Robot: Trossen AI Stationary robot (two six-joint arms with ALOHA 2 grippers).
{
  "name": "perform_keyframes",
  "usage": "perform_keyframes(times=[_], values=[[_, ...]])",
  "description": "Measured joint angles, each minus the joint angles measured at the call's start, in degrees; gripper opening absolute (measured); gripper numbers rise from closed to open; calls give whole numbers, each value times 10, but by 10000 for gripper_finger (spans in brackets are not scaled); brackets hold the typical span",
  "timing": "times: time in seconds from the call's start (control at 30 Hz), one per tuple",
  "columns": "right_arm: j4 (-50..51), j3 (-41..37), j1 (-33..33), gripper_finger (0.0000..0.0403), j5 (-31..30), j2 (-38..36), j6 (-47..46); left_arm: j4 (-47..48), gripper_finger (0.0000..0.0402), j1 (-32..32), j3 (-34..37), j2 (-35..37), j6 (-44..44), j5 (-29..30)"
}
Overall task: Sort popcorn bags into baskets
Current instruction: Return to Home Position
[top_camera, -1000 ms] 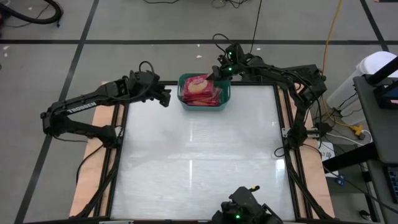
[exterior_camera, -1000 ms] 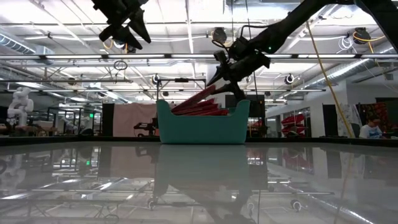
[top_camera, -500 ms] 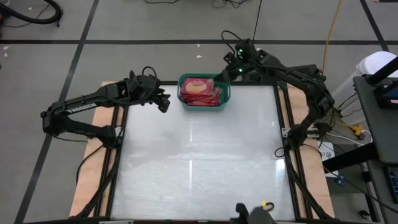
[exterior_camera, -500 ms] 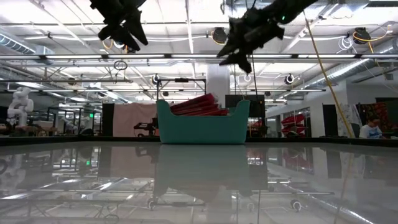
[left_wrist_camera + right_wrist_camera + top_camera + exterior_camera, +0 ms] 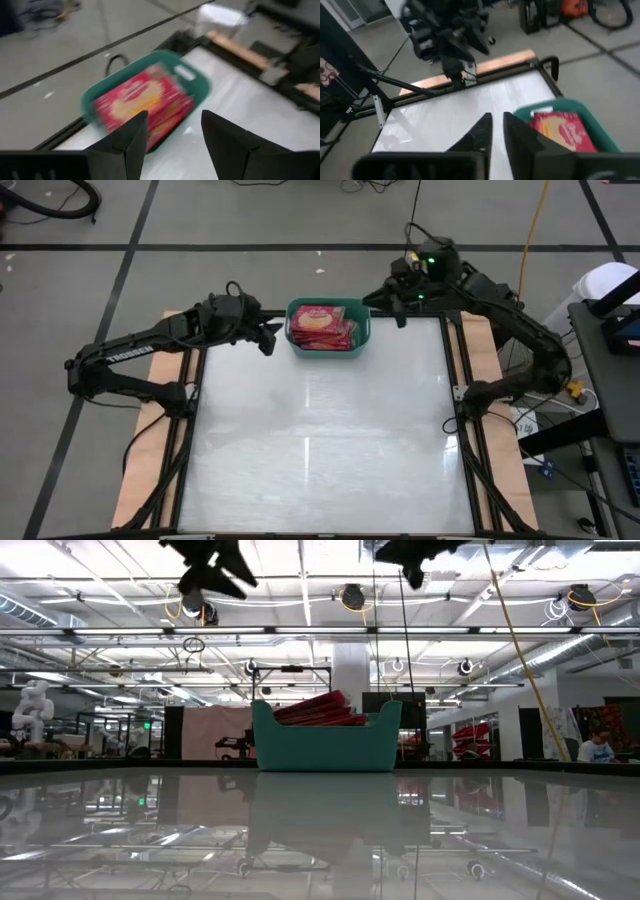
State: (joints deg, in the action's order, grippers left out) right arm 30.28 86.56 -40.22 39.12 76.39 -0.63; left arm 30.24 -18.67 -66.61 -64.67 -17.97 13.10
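The teal basket (image 5: 364,332) stands at the middle of the table's far edge, with several red popcorn bags (image 5: 321,320) stacked in it. The top bag lies with its yellow popcorn picture up, and the pile rises above the rim (image 5: 318,708). My left gripper (image 5: 268,338) hangs open and empty just left of the basket, high above the table (image 5: 215,565). My right gripper (image 5: 380,298) hovers higher, off the basket's far right corner (image 5: 410,554). Its fingers (image 5: 485,127) are almost together, with nothing between them.
The glossy white tabletop (image 5: 320,430) stretches from the basket to the near edge. Black frame rails and wooden strips (image 5: 140,470) run along the table's left and right sides. The left arm (image 5: 451,35) shows across the table in the right wrist view.
My right gripper has let go of a tilted red bag at the basket. It has risen steeply, drawn back toward the table's far right corner, and rolled its wrist. The bag has dropped flatter onto the pile. My left gripper has stayed beside the basket.
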Motion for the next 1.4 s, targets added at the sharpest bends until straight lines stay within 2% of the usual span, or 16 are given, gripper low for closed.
perform_keyframes(times=[0.1,0.17,0.37,0.4,0.53,0.67,0.93,1.03,1.23,1.4], values=[[0,0,10,10,0,-29,3,-45,179,2,0,-1,5,-37],[-1,0,20,5,-3,-45,2,-69,157,7,0,-1,-1,-61],[-25,0,95,1,-111,-81,-20,-77,23,41,0,5,77,-117],[-27,0,112,1,-129,-83,-28,-78,12,47,0,9,80,-122],[-26,0,187,1,-204,-84,-81,-80,7,82,0,43,51,-123],[-26,0,265,0,-280,-86,-89,-63,6,132,0,85,44,-77],[-26,0,390,0,-394,-86,-47,80,4,219,0,139,31,-57],[-26,0,426,0,-426,-86,-50,103,6,251,0,151,11,-48],[-57,-47,482,0,-520,-99,-9,137,5,318,9,171,-1,59],[-145,-130,493,0,-527,-140,-2,78,8,335,65,179,23,79]])
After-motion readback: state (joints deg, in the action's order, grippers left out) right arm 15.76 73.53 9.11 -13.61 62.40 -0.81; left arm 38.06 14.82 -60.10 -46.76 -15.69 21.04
